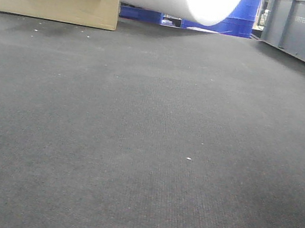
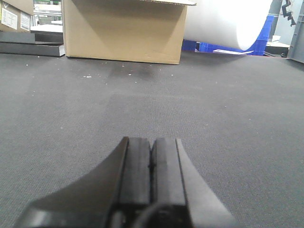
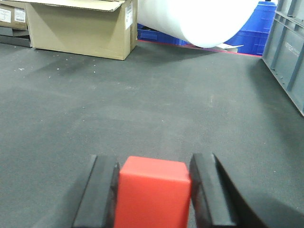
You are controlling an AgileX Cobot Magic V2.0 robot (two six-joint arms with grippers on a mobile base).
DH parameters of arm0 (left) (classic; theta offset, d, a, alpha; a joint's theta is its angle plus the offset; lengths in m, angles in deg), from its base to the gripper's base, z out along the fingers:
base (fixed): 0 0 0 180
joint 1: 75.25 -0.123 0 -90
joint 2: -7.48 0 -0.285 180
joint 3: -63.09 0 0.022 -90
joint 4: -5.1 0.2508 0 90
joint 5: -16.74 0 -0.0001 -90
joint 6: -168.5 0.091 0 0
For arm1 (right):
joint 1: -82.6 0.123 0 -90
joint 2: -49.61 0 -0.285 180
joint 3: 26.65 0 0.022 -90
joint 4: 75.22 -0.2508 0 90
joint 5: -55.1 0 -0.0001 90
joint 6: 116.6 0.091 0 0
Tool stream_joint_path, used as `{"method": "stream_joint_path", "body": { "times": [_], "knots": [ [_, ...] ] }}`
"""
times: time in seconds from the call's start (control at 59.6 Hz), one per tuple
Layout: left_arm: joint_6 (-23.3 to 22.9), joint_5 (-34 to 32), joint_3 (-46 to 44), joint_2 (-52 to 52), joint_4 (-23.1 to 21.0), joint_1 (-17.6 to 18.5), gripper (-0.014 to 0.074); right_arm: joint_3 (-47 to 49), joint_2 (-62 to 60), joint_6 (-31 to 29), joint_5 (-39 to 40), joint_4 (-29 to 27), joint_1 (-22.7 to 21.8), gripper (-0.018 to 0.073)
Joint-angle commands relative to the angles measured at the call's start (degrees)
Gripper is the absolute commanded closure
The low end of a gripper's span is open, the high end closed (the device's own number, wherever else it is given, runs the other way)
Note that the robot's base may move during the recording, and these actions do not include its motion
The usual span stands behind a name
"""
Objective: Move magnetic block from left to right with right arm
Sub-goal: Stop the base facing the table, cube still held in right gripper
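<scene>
Your right pincer (image 3: pixel 153 162) is pinching the magnetic block (image 3: pixel 153 197). The red cube sits between the two black pads (image 3: pixel 102 190) and touches both, with its top and near face toward the right wrist camera. You cannot tell from these views whether the block rests on the dark mat or is held above it. Your left pincer (image 2: pixel 152 142) has its jaws pressed together, low over the mat. Beyond, at the mat's far edge, stand a cardboard box (image 3: pixel 80 28), a white roll (image 3: pixel 190 21), blue crates (image 3: pixel 251 35) and a grey bin (image 3: pixel 289 52).
</scene>
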Motion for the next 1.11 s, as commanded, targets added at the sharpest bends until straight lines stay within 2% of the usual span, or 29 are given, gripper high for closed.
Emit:
{"method": "stream_joint_path", "body": {
  "times": [0.0, 0.637, 0.872, 0.99, 1.09],
  "knots": [
    [-0.25, -5.15, 0.59, 0.78, 0.0, 0.06, 0.0713, 1.59, 0.47, -0.34, 5.26, 0.98, 0.04, 0.0336],
    [-0.25, -5.15, 0.59, 0.78, 0.0, 0.06, 0.0713, 2.74, 1.69, -0.34, 6.26, 0.81, 0.04, 0.0336],
    [-0.25, -5.15, 0.59, 0.78, 0.0, 0.06, 0.0713, 14.35, 15.07, -0.68, 4.58, -2.43, 0.09, 0.0335],
    [-0.25, -5.15, 0.59, 0.78, 0.0, 0.06, 0.0713, 20.86, 24.61, -5.89, 2.36, -6.61, 1.0, 0.0335],
    [-0.25, -5.15, 0.59, 0.78, 0.0, 0.06, 0.0713, 26.53, 32.98, -11.19, -0.89, -10.66, 3.9, 0.0335]
  ]
}}
